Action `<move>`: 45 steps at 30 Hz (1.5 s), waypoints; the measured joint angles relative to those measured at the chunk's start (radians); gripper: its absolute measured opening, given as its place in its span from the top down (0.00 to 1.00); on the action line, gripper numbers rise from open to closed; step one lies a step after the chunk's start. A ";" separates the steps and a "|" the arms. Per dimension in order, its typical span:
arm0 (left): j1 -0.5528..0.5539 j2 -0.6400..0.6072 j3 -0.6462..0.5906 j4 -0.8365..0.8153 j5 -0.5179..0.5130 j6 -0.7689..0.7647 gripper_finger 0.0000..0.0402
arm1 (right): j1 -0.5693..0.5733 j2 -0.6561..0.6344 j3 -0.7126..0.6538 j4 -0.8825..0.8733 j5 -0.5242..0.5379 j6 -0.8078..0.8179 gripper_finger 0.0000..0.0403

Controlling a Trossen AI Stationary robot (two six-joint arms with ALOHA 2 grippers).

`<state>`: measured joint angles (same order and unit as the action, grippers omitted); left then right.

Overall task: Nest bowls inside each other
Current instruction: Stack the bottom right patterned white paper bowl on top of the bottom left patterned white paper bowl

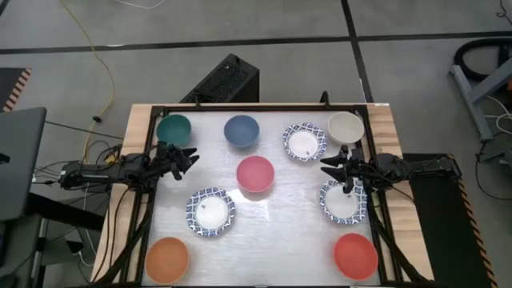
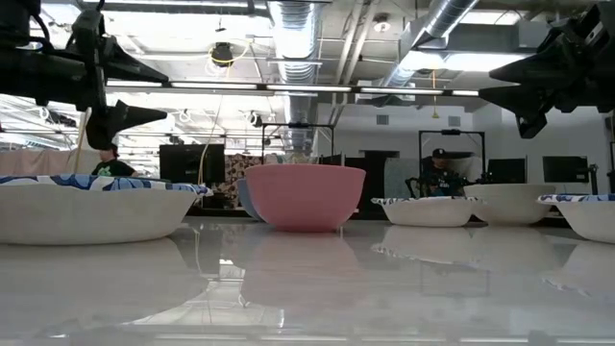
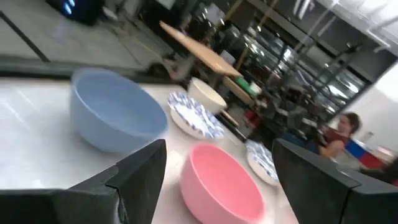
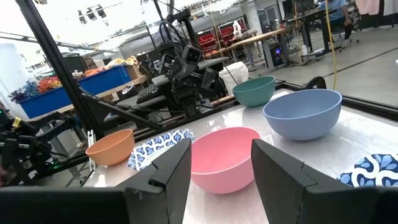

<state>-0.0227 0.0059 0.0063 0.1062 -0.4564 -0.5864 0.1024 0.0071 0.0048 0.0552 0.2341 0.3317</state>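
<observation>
Nothing is nested yet: all nine bowls sit apart on the white table (image 1: pixel 272 240), each on its own patch of surface. Along the far edge stand the teal bowl (image 1: pixel 174 128), the dark blue bowl (image 1: pixel 242 130), a blue-patterned bowl (image 1: pixel 304 142) and the cream bowl (image 1: pixel 346 126) at the far right corner. The pink bowl (image 1: pixel 255 174) sits at the middle of the table, with a second blue-patterned bowl (image 1: pixel 210 212) nearer the front and a third blue-patterned bowl (image 1: pixel 342 204) by the right edge. The orange bowl (image 1: pixel 167 258) and red bowl (image 1: pixel 354 255) occupy the two near corners. The left gripper (image 1: pixel 187 158) hovers over the left side, just beside the teal bowl, fingers spread and empty. The right gripper (image 1: pixel 326 167) hangs over the right side, between the far patterned bowl and the one by the right edge, also parted and holding nothing. Judging from this, the whole job remains: every bowl must still be lifted and stacked, and no stack has begun.
</observation>
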 joint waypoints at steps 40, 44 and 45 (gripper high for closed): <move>0.000 0.140 0.341 0.075 0.013 -0.054 0.30 | -0.040 0.104 0.312 0.124 0.131 0.192 0.54; 0.000 0.306 0.593 -0.205 -0.023 -0.061 0.30 | -0.040 0.253 0.574 -0.129 0.188 -0.001 0.54; 0.000 0.358 0.665 -0.313 -0.028 -0.083 0.30 | -0.040 0.297 0.645 -0.215 0.199 -0.020 0.54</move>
<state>-0.0227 0.3635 0.6711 -0.2066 -0.4842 -0.6690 0.0628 0.3042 0.6501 -0.1597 0.4328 0.3118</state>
